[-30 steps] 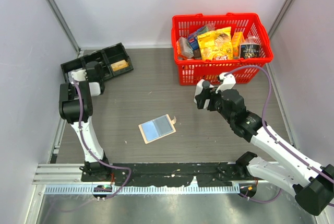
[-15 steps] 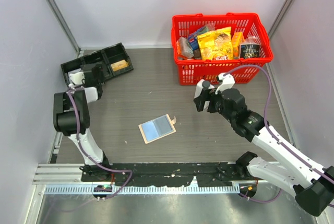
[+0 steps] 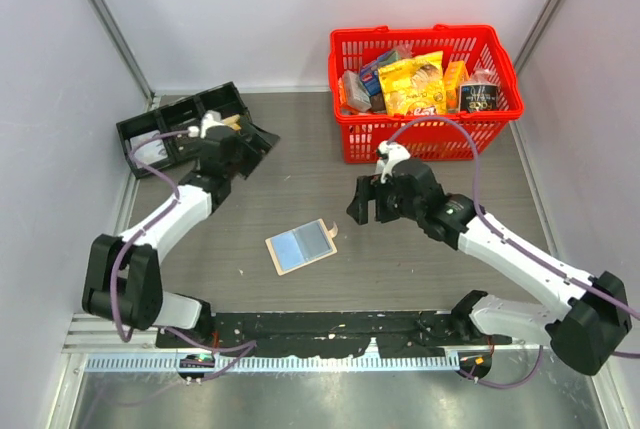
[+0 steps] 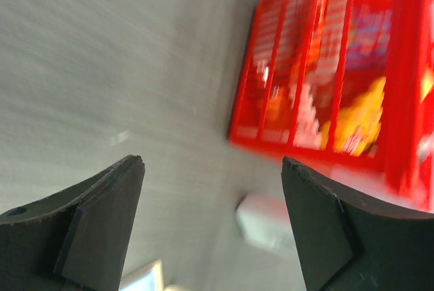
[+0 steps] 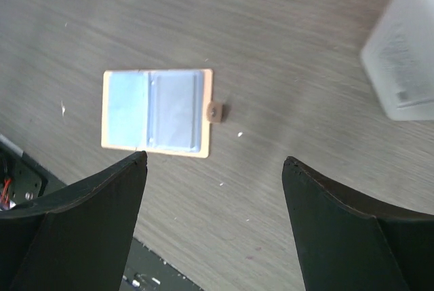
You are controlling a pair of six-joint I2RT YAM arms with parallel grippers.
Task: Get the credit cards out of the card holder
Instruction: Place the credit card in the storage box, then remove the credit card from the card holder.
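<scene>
The card holder [image 3: 301, 246] lies open and flat on the table, a tan rectangle with blue and grey panels and a small corner tab [image 5: 215, 111]. In the right wrist view the card holder [image 5: 156, 111] sits ahead of the left finger. No credit card shows apart from those panels. My right gripper [image 3: 360, 209] hovers just right of the holder, its jaws open and empty [image 5: 215, 160]. My left gripper [image 3: 255, 142] is beside the black tray, up and left of the holder, also open and empty [image 4: 213, 162]. The left wrist view is blurred.
A black compartment tray [image 3: 170, 124] stands at the back left. A red basket [image 3: 428, 134] full of packaged goods fills the back right and shows as a red basket [image 4: 325, 67] in the left wrist view. Grey walls close in both sides.
My left arm has swung from over the black tray out to the right, and its jaws have opened. My right gripper has moved left and lower, nearer the card holder.
</scene>
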